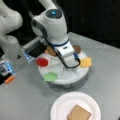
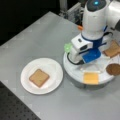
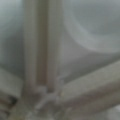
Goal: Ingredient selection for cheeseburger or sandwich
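We see the white Panda arm reaching in from the far side in both front views, its wrist bent so the hand points steeply down. The gripper point(image 1: 65, 59) hangs low at the end of the arm, a blue band around the wrist above it; in a front view the gripper point(image 2: 83, 55) shows its white body and blue underside. The jaws themselves are hidden from us.
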